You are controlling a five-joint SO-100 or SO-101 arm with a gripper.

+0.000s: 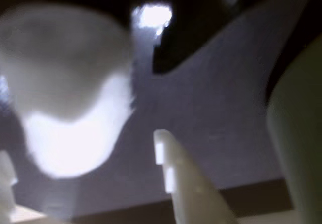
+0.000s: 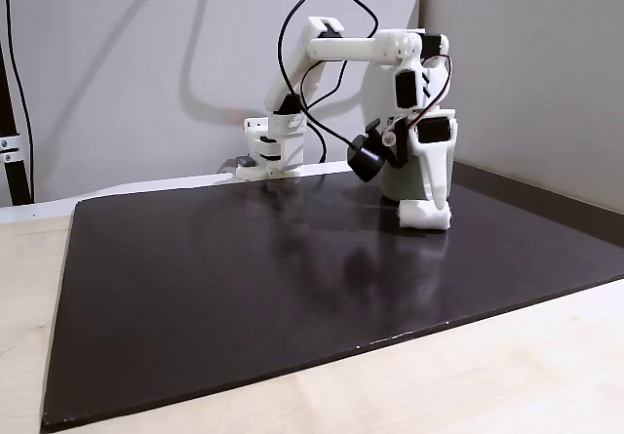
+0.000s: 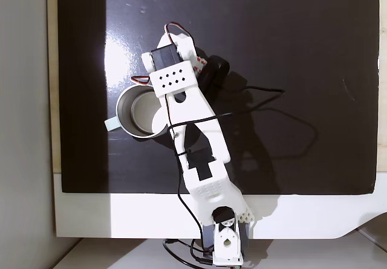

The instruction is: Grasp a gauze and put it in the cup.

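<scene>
In the wrist view the white gauze (image 1: 70,98) looms large and blurred at the left, lying between my two white fingertips with a gap to the middle finger (image 1: 186,183). My gripper (image 1: 83,143) is open around it. The side fixed view shows the gauze (image 2: 426,217) resting on the dark mat, with the gripper (image 2: 430,203) lowered onto it. The pale green cup (image 1: 297,133) stands close at the right of the wrist view, and sits just behind the gripper as the cup (image 2: 390,184) in the side view. From above, the arm partly covers the cup's steel rim (image 3: 119,115).
A black mat (image 2: 244,288) covers most of the pale wooden table. The arm's base (image 3: 222,242) is clamped at the table's edge. A black cable (image 3: 284,118) loops over the mat beside the arm. Walls (image 2: 546,73) stand close behind and to the right.
</scene>
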